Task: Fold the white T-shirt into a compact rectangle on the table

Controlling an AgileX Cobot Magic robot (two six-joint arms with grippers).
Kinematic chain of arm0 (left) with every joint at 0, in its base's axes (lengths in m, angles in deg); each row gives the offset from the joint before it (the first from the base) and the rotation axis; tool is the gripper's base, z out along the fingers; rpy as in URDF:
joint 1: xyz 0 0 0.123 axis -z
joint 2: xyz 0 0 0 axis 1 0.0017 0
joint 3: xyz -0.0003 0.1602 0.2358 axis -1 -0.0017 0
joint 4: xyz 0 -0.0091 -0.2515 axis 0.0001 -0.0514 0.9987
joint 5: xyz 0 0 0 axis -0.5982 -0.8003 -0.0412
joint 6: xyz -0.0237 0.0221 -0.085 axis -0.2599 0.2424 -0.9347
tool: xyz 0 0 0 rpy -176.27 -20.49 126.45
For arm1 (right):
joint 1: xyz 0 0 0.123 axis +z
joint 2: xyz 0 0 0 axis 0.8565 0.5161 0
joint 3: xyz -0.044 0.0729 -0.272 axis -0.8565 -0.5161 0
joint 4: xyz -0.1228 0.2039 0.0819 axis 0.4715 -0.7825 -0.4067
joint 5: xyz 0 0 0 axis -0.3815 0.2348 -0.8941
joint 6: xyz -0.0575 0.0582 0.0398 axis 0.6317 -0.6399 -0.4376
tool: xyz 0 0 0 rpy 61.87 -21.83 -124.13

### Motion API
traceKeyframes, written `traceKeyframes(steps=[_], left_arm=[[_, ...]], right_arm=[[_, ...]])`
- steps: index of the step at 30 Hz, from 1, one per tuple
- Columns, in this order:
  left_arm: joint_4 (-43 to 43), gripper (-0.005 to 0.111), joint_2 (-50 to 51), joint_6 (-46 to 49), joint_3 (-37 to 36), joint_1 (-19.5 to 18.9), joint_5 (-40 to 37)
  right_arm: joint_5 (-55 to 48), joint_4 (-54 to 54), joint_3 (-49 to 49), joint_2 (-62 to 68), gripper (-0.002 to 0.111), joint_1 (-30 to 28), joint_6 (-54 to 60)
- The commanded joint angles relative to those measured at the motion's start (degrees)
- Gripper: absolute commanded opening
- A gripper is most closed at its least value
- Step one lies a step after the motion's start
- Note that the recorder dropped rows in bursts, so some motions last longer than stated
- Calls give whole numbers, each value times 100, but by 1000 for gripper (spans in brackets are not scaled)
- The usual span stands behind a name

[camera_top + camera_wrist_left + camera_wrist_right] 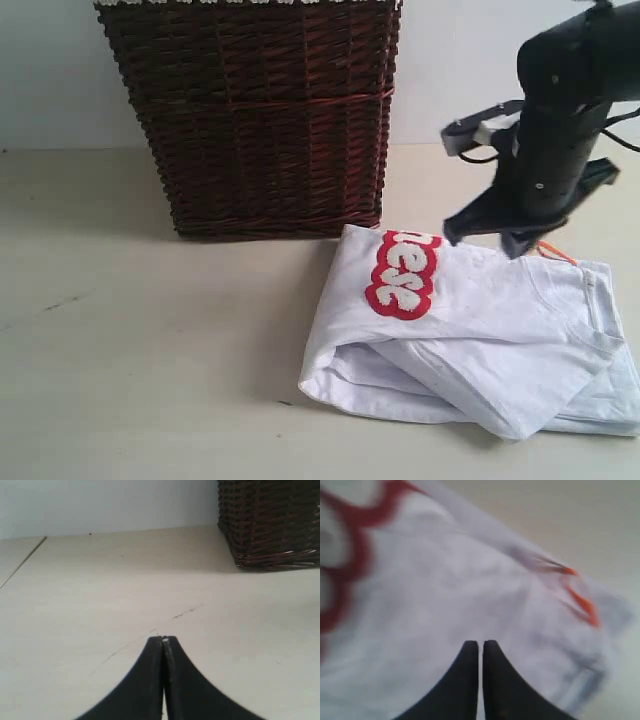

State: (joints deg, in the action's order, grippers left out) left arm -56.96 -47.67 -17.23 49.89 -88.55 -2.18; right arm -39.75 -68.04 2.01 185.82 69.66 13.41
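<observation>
A white shirt (480, 340) lies partly folded in the lower right of the exterior view. It rests on the cream table (150, 350), just in front of and to the right of a dark wicker basket (260, 110) that fills the upper centre. The shirt's left side is doubled over, and stacked layers of cloth show along its lower edge. Red-outlined lettering (403, 273) runs down the upper left of the shirt, and the collar (590, 300) sits toward the right edge of the frame.

The right arm (560, 110) reaches in from the upper right corner. Its dark end hangs at the shirt's upper edge, with an orange tag (555, 250) just beside it. From this view it cannot be told whether the arm touches the cloth. The right wrist view is blurred, but it shows the right gripper (481, 645) with its jaws drawn together and nothing visible between them. White fabric fills the view beyond the tips.

The left gripper (163, 641) appears only in its own wrist view. Its jaws are pressed tip to tip and hold nothing, and they sit over bare, faintly scratched table. A corner of the basket stands well beyond the tips.
</observation>
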Motion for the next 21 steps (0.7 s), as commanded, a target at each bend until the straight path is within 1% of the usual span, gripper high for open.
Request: traceKeyframes(steps=[1,2,4,7,8,15,21], left_arm=[[19,0,-35,12,2,-9,16],[19,0,-35,12,2,-9,16],[19,0,-35,12,2,-9,16],[19,0,-35,12,2,-9,16],[19,0,-35,12,2,-9,16],[19,0,-35,12,2,-9,16],[19,0,-35,12,2,-9,16]], right_arm=[[386,-2671,11,-120,0,280,2103],[459,-2701,-35,-76,0,375,2173],[695,-2309,-188,91,0,613,1978],[861,-1509,-257,492,0,791,1198],[861,-1413,-257,647,0,801,1041],[695,-1420,-257,1268,0,897,972],[595,-1531,-257,1428,0,1448,1389]])
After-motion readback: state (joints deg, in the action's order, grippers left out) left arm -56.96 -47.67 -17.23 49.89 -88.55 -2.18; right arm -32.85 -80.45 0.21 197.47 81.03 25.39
